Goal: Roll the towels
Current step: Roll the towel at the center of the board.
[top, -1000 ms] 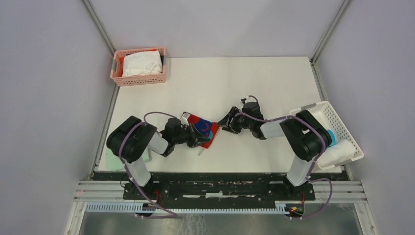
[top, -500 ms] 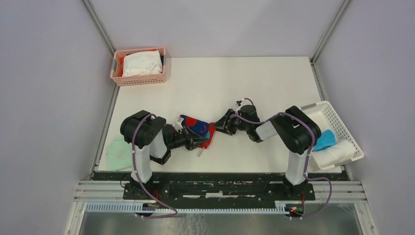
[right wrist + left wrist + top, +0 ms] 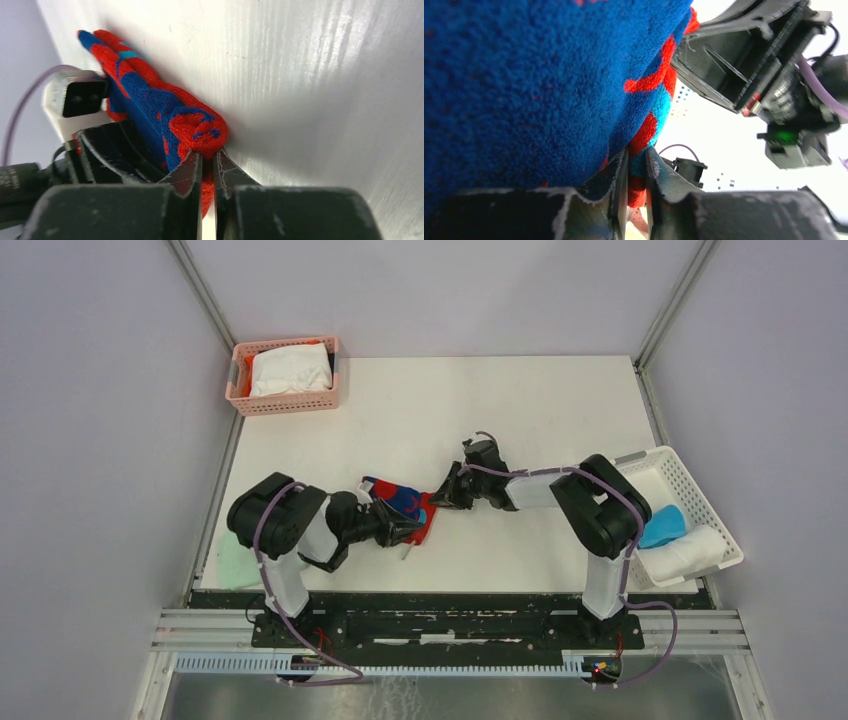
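Red towel (image 3: 398, 502) with dark-blue blotches, on worktop (image 3: 520, 400), pinched by left gripper (image 3: 636, 169) and right gripper (image 3: 207, 167). Clamped folds plain in wrist views, hidden overhead.

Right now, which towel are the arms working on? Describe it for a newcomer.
On the white table, look just left of centre, toward the near edge. The left gripper and right gripper pinch the towel: red with dark-blue blotches, the only patterned cloth.

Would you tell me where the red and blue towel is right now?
Top view: the red and blue towel sits front-middle on the table, clamped between the left gripper and right gripper.
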Tool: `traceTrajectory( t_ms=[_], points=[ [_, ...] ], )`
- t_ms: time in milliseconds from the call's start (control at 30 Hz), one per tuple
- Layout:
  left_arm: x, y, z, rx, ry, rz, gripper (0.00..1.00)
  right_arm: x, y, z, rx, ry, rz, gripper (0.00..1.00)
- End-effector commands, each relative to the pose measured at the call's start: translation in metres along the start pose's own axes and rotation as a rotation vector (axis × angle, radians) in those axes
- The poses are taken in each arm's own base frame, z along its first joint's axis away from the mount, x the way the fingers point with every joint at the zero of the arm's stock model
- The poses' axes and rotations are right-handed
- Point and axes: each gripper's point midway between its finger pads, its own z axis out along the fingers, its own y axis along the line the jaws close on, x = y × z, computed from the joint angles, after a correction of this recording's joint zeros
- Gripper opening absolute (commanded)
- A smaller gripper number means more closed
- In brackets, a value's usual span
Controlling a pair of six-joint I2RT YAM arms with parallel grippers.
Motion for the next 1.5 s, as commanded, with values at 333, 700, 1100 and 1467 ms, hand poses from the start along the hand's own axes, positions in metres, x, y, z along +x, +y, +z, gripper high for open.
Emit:
traceTrajectory(
  t_ms=[333, 700, 1100, 1467],
  points=[
    [-0.015, -0.01, -0.03, -0.5, -0.245, 0.525, 0.57, -0.007, -0.016, -0.058, 0.592, 0.01, -0.186, 0.0],
    [0.027, -0.073, -0.017, -0.676, -0.473, 1.118, 0.62, -0.009, -0.011, -0.058, 0.618, 0.018, -0.171, 0.0],
    [0.061, -0.063, 0.03, -0.891, -0.502, 1.519, 0.56, -0.006, -0.012, -0.058, 0.62, 0.034, -0.174, 0.0],
    [0.049, -0.018, 0.034, -1.073, -0.469, 1.584, 0.54, -0.004, -0.012, -0.057, 0.608, 0.043, -0.175, 0.0]
  ],
)
